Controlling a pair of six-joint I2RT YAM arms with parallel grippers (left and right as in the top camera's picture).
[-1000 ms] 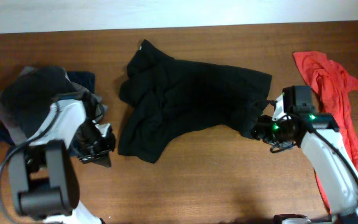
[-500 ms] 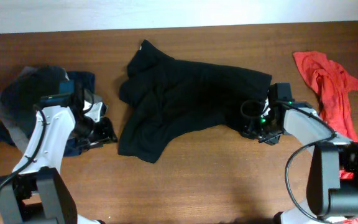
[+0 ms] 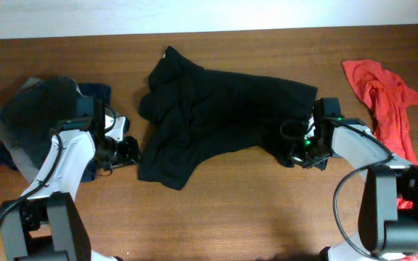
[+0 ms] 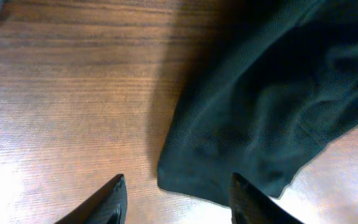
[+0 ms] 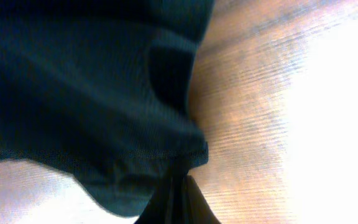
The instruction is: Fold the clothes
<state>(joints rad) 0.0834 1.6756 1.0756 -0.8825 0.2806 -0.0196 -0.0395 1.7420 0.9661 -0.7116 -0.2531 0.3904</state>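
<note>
While the black T-shirt (image 3: 223, 116) lies as it did a second ago, spread crumpled over the middle of the table (image 3: 216, 217) from 11 o'clock toward 3 o'clock, both arms have moved. The left gripper (image 3: 129, 151), then down at 8 o'clock against the pile of dark clothes (image 3: 31, 116), has come up and across to the shirt's lower left edge, at 9 o'clock of the garment. Its jaws, closed a second ago, now stand apart. The left wrist view shows the left gripper (image 4: 178, 180) with one finger on either side of the shirt's hem corner (image 4: 272, 106), the left one above bare wood and the right one above the cloth, not touching it.

The right arm has swung in from 4 o'clock, but the red garment (image 3: 383, 98) at 2 o'clock is still partly covered by it. The right gripper (image 3: 294, 158), parted half a second ago, has closed at the shirt's right edge, at 3 o'clock. Seen from the right wrist, the right gripper (image 5: 178, 186) has its fingers pressed together with a fold of the shirt's edge (image 5: 86, 93) pinched at their tips.

A small pale mark (image 3: 167, 52) shows at the shirt's 11 o'clock corner, too small to read.
</note>
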